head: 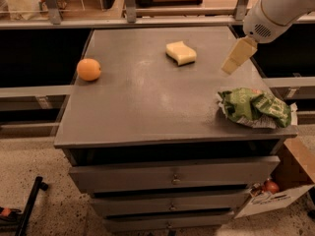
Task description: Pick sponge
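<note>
Grey cabinet top (pixel 147 107), sponge (pixel 180 52) left of tool (pixel 230 66)

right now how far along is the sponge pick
Done: nothing grasped; the sponge lies flat on the table near its back edge. In hand: the gripper hangs above the table's right side, to the right of the sponge and apart from it. Left: close the gap, grasp and lift.

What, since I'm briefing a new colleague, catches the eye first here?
The bright orange near the left edge of the grey cabinet top stands out, with the pale yellow sponge toward the back. The cream claw hangs above the right side, right of the sponge, and a crumpled green bag lies at the front right corner.
</note>
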{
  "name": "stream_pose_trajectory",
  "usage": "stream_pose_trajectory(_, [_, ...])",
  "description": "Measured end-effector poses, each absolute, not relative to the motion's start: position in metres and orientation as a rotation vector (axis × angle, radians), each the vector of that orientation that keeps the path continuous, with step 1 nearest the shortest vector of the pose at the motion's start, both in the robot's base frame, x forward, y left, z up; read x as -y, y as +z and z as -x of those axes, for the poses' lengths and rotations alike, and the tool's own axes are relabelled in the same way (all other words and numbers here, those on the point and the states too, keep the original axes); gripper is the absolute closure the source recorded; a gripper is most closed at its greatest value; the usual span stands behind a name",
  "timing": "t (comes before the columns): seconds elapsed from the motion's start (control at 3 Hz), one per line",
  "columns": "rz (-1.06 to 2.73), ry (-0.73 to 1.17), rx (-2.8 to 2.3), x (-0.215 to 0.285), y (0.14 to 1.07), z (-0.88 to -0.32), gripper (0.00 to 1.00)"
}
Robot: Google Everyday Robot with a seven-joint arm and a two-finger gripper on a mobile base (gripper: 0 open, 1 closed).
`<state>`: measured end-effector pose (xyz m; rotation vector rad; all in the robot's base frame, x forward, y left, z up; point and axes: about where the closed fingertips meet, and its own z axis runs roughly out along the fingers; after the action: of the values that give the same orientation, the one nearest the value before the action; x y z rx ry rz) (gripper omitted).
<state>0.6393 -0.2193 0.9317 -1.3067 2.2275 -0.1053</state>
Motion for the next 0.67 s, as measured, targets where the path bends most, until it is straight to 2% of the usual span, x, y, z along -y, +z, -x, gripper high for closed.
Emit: stream_pose_trajectory(0.67, [1.221, 0.161, -2.167, 0.18, 0.91, -0.696, 0.0])
